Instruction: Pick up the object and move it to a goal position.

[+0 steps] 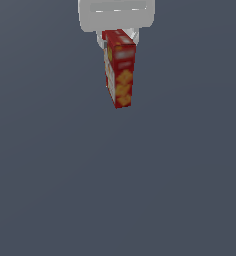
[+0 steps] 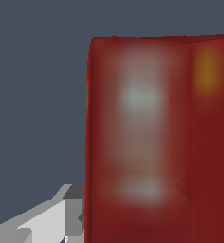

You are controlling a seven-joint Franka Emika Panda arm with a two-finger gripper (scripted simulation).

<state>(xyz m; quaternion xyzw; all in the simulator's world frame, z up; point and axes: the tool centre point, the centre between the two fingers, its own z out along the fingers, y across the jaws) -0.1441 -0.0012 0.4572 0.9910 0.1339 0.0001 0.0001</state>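
— What am I holding up there?

— A small tall red carton (image 1: 120, 67), with yellow-orange cracker pictures on its lower half and a pale label patch nearer its top.

— How does it sit?

— Nearly upright, its bottom end tipped slightly toward the exterior view's right. Its top end is tucked directly under my gripper (image 1: 117, 36), and the rest hangs below it. It is narrower than my gripper.

— And close up?

— In my wrist view its red face (image 2: 156, 142) shows only blurred pale patches and an orange smudge.
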